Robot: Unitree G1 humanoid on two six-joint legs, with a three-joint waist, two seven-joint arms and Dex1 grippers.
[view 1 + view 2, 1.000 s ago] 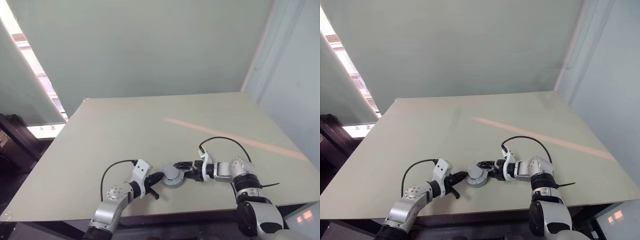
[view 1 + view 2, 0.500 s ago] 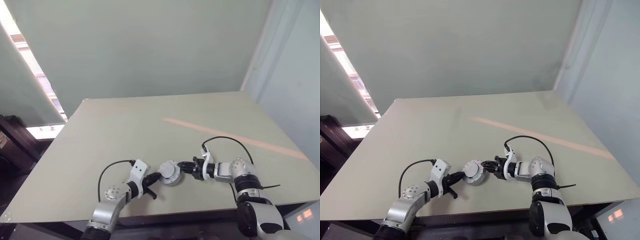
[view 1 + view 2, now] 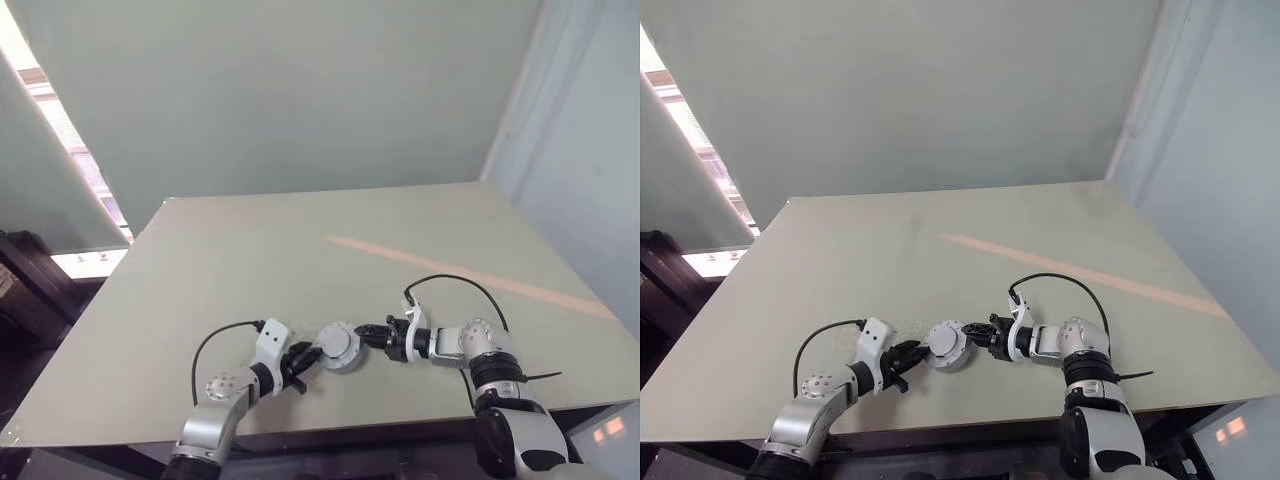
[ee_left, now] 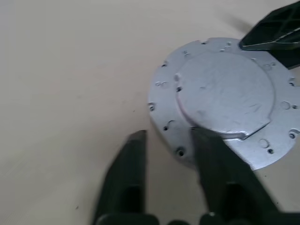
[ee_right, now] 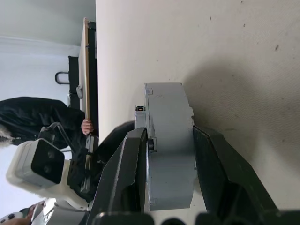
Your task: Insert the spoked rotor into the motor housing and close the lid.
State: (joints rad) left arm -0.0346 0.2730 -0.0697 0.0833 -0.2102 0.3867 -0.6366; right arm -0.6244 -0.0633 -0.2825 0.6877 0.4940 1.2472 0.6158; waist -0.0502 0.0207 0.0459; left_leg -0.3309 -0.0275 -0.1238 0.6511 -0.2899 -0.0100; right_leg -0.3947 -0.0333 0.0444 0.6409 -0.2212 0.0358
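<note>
Table [image 3: 300,250]: large, pale beige, bare across most of its top.

Motor housing [image 3: 339,347]: round grey metal assembly near the table's front edge, between the two arms. Seen from the left wrist, its flat grey face [image 4: 225,101] has a raised round plate and small holes around the flange. Windings and rotor cannot be made out.

Right gripper [image 5: 169,154]: reaches in from the right, fingers clamped on the housing, one on each flat face, the housing edge-on between them.

Left gripper [image 4: 171,147]: fingers parted, holding nothing; one finger [image 4: 208,154] overlaps the housing's rim, contact cannot be told.

Person in dark clothing [image 5: 33,117] beyond the table's edge.
</note>
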